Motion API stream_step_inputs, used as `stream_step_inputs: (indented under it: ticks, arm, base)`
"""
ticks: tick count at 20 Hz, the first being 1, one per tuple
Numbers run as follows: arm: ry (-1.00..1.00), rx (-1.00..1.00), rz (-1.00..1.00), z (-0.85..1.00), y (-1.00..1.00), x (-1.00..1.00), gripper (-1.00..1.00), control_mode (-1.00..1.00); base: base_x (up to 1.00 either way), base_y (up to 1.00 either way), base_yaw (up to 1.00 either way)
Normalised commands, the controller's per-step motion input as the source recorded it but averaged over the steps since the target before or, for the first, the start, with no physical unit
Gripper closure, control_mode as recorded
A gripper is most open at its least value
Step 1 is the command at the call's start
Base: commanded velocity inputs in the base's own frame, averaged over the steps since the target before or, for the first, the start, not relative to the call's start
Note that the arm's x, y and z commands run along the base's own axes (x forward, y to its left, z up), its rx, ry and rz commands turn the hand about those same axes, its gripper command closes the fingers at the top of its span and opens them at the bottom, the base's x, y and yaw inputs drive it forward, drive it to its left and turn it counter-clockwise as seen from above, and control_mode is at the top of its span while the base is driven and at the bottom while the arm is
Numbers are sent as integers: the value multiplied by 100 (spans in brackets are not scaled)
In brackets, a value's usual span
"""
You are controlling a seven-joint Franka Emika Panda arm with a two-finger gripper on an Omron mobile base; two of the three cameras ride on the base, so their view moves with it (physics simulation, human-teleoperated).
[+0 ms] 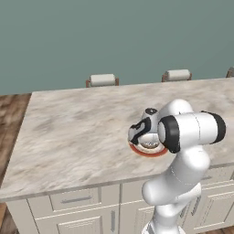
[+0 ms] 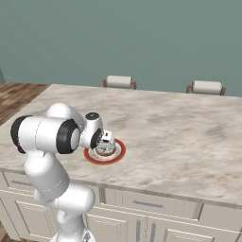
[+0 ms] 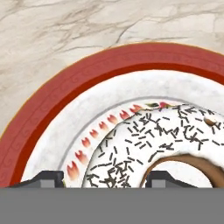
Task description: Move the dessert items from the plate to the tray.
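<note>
A ring doughnut point(image 3: 144, 131) with white icing and dark sprinkles lies on a white plate point(image 3: 65, 87) with a red rim. This plate point(image 1: 137, 151) sits on the marble counter near its front edge. My gripper point(image 3: 103, 179) points down right over the plate, its jaws apart. One fingertip point(image 3: 43, 177) stands outside the ring, a small gap from the icing. The other fingertip point(image 3: 164, 177) is inside the doughnut's hole. From the base views the hand point(image 2: 105, 142) covers most of the doughnut on the plate point(image 2: 119, 152). The tray is out of view.
The marble island counter point(image 1: 73, 132) stretches wide to the left and back. Two stool backs point(image 1: 102, 80) point(image 1: 177, 75) rise behind its far edge. Cabinet drawers point(image 1: 75, 199) run below the front edge. Wooden floor lies at the left.
</note>
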Motion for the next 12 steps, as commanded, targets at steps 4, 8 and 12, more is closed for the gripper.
stream_step_inputs:
  ticks: [4,8,12]
  arm:
    - [1,1,-1,0,0,-1,100,-100]
    - [-8,0,0,93,6,-40,100,-100]
    - [0,0,0,100,4,-67,100,-100]
  base:
    - [0,0,0]
    - [0,0,0]
    - [0,0,0]
